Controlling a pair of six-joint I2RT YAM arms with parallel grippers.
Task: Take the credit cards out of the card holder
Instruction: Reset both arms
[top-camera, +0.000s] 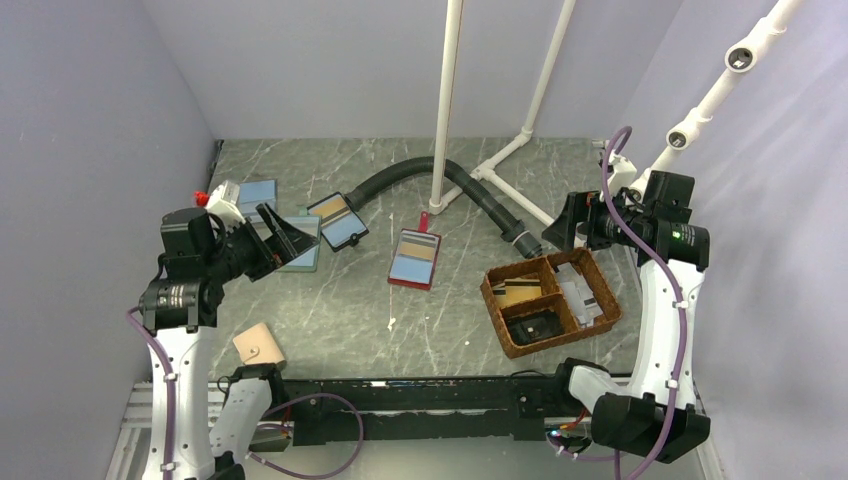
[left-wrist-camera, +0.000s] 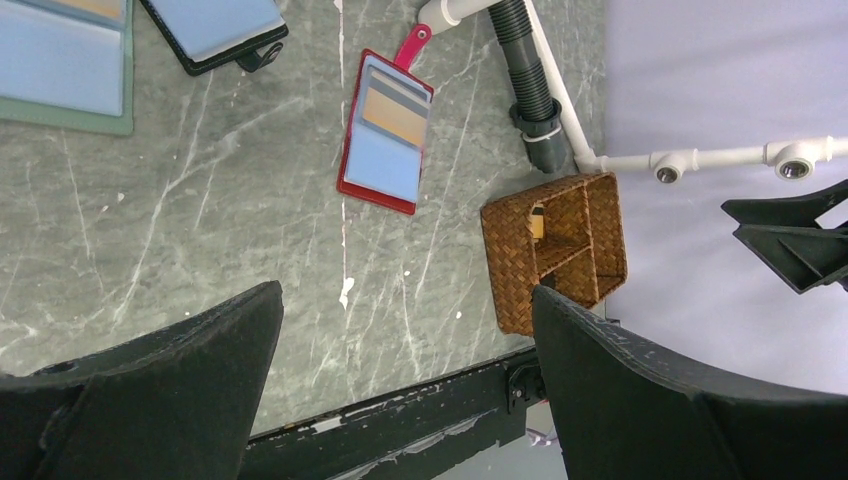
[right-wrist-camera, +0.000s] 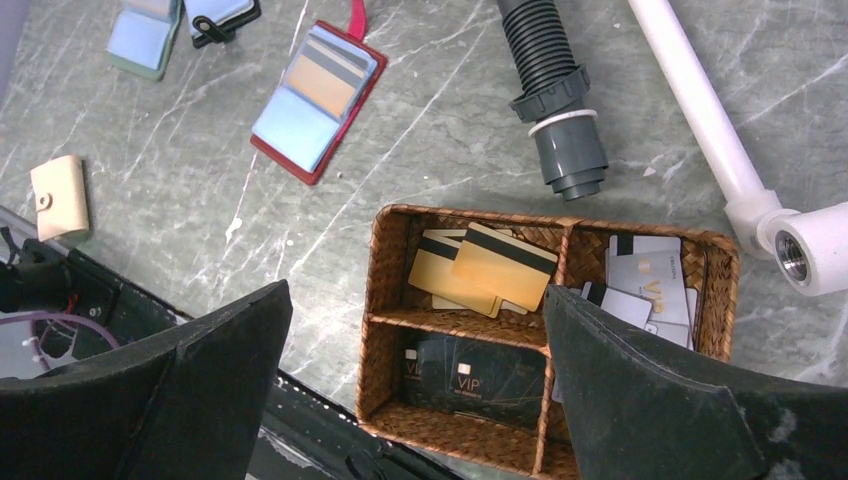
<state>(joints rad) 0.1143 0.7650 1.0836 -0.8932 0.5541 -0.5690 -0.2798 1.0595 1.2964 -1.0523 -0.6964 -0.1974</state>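
The teal grey-green card holder (top-camera: 306, 258) lies open at the left of the table, showing pale blue-grey faces (left-wrist-camera: 60, 70); it also sits in the top left corner of the right wrist view (right-wrist-camera: 143, 38). A tan credit card's edge (left-wrist-camera: 97, 8) peeks from its pocket. My left gripper (top-camera: 285, 243) hovers over it, partly hiding it from above, jaws wide open and holding nothing (left-wrist-camera: 405, 292). My right gripper (top-camera: 562, 228) hangs open and holding nothing (right-wrist-camera: 417, 292) above the wicker basket (right-wrist-camera: 378, 300).
A red-edged holder (top-camera: 414, 260) lies mid-table and a black-edged one (top-camera: 337, 221) beside the teal holder. The basket (top-camera: 497, 300) holds gold, silver and dark cards. A tan pouch (top-camera: 259, 345), black hose (top-camera: 400, 178) and white pipe frame (top-camera: 445, 100) are also there.
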